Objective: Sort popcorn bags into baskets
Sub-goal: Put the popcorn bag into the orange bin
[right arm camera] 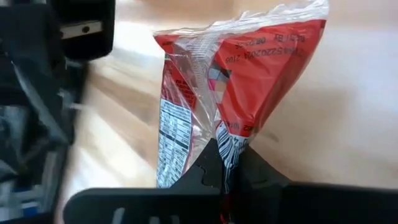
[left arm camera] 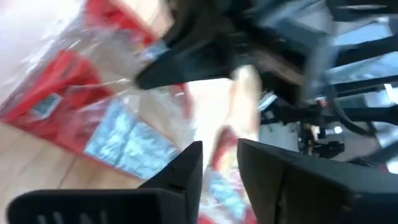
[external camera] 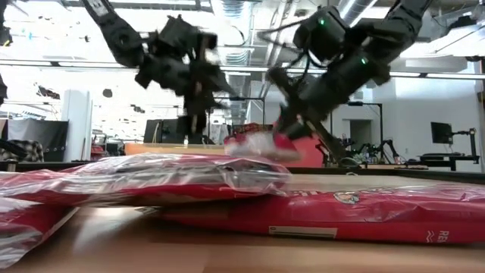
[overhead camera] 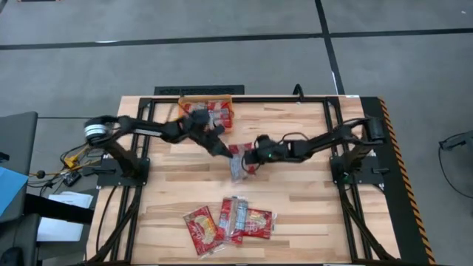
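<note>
One popcorn bag (overhead camera: 238,164) is in the middle of the high picture, held up a little off the table (overhead camera: 310,199). In the right wrist view it is red and see-through, all crinkled, pinched at one edge.

The bag could slip out. The right hand (overhead camera: 247,158) only has a thin bit of the wrapper, and the plastic looks slick, so a quick swing might shake it loose. The two hands are also very close together in the middle of the picture. If both move at once, they might bump, or both pull on the same bag and tear it. The bag could also catch the low wall of the orange basket (overhead camera: 208,97), at the top middle of the high picture, and land on the table beside it.

The right hand is clamped tight on the edge of the bag. The left hand (overhead camera: 222,150) is just to the upper left of it, with its fingers (left arm camera: 180,174) only a little way apart. Its own picture is blurry, with a bit of bag showing in the gap, so I cannot tell if it is holding anything.

The basket has some bags in it. More bags (overhead camera: 229,222) lie in a pile at the bottom middle of the high picture.
</note>
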`<state>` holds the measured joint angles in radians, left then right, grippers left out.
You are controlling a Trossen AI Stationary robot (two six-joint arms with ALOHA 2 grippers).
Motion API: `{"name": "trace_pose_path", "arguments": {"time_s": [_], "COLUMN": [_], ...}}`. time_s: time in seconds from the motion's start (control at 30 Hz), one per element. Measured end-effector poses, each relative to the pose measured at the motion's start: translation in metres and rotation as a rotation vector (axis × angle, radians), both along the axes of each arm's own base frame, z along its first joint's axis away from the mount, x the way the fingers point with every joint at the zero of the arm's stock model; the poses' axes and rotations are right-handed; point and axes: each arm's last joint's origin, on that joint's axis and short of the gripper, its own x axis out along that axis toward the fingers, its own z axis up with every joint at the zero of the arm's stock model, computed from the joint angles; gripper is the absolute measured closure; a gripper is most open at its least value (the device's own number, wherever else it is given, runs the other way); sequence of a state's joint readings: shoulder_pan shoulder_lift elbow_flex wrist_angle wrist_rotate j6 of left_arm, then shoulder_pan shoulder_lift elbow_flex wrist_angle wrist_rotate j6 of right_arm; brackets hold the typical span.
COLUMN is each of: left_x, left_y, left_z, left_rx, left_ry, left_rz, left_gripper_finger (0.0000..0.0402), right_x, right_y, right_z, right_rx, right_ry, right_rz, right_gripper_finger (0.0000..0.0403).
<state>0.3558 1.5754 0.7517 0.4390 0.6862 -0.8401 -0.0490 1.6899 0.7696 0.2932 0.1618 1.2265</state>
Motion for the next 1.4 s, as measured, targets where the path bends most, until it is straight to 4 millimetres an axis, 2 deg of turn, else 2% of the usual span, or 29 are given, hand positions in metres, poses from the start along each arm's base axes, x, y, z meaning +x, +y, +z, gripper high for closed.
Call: {"name": "trace_pose_path", "arguments": {"time_s": [0.07,0.2,0.37,0.47,0.7,0.9,1.13,1.27,1.4], "left_x": [-0.011,-0.037,-0.073,-0.094,-0.133,-0.155,-0.167,-0.168,-0.168], "left_y": [0.004,0.003,-0.002,-0.008,-0.02,-0.028,-0.031,-0.032,-0.032], "left_z": [0.023,0.067,0.112,0.129,0.143,0.145,0.143,0.142,0.142], "left_rx": [0.037,0.124,0.252,0.326,0.431,0.448,0.471,0.473,0.474], "left_ry": [-0.063,-0.19,-0.316,-0.352,-0.301,-0.248,-0.191,-0.178,-0.173], "left_rz": [0.02,0.083,0.238,0.335,0.504,0.586,0.642,0.643,0.641], "left_gripper_finger": [0.0332,0.035,0.0364,0.0371,0.0376,0.0377,0.0377,0.0377,0.0377], "right_x": [-0.004,0.002,0.035,0.058,0.112,0.155,0.195,0.21,0.215], "right_y": [-0.012,-0.036,-0.066,-0.087,-0.142,-0.173,-0.188,-0.194,-0.199], "right_z": [0.011,0.037,0.068,0.075,0.086,0.082,0.061,0.046,0.038], "right_rx": [-0.024,-0.105,-0.205,-0.248,-0.274,-0.269,-0.259,-0.226,-0.212], "right_ry": [-0.023,-0.037,-0.051,-0.019,-0.109,-0.161,-0.175,-0.178,-0.145], "right_rz": [-0.009,-0.007,0.047,0.044,0.082,0.1,0.107,0.088,0.044], "right_gripper_finger": [0.0384,0.0382,0.0385,0.0379,0.038,0.037,0.0371,0.0367,0.0367]}}
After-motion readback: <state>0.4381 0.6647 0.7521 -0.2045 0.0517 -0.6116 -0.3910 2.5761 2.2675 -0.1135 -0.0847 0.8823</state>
